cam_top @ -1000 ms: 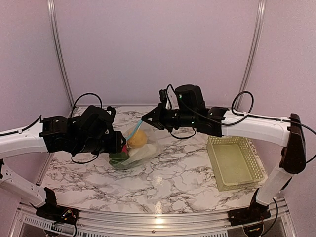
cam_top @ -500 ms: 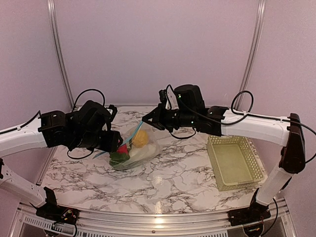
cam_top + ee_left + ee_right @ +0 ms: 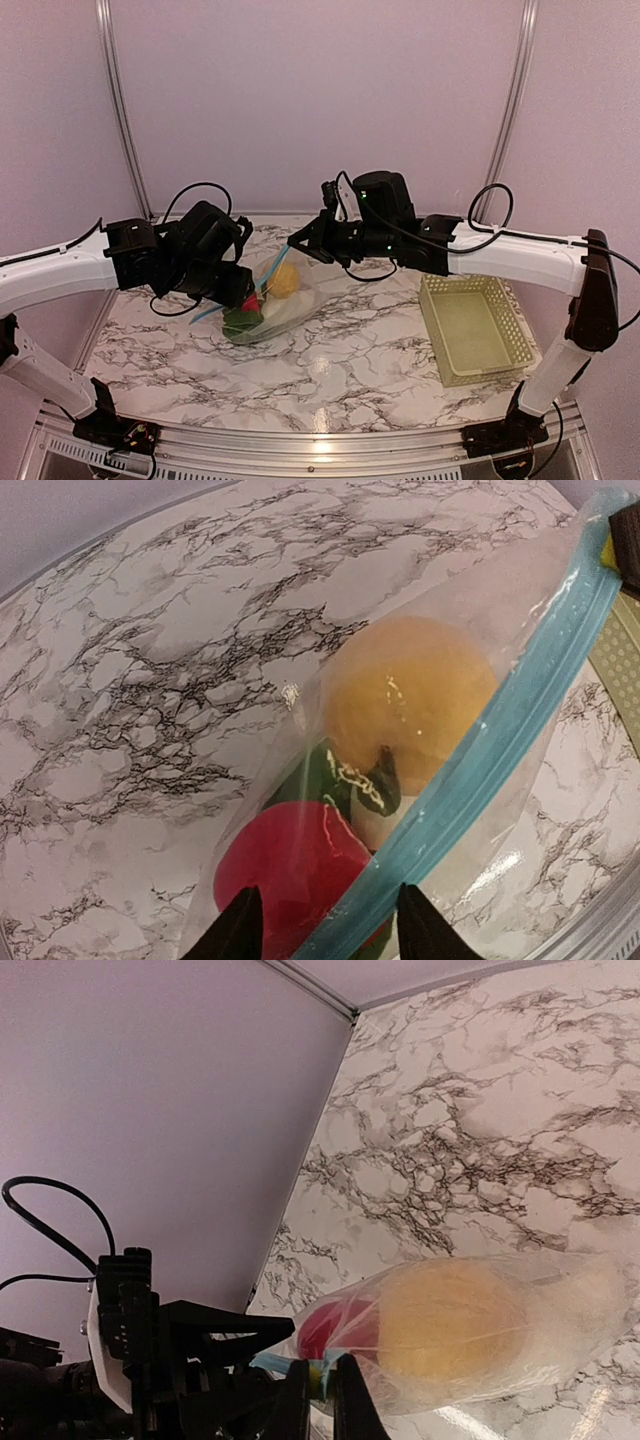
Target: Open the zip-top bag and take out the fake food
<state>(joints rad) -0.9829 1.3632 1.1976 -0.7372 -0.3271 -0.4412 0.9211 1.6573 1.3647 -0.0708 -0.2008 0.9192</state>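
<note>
The zip-top bag hangs tilted, its lower end resting on the marble table. My right gripper is shut on the upper end of its light blue zipper strip; in the right wrist view the gripper pinches that blue end. My left gripper is open at the bag's lower left. In the left wrist view the gripper straddles the zipper strip, fingers apart. Inside the bag lie a yellow-orange fruit, a red fruit, a green vegetable and a white piece.
A pale yellow-green lattice basket stands on the table at the right, apart from the bag. The marble table is walled by purple panels at the back and the left.
My left arm has moved right and forward, bringing its gripper against the bag's lower left. The red fruit now shows beside it. The right gripper has held still.
</note>
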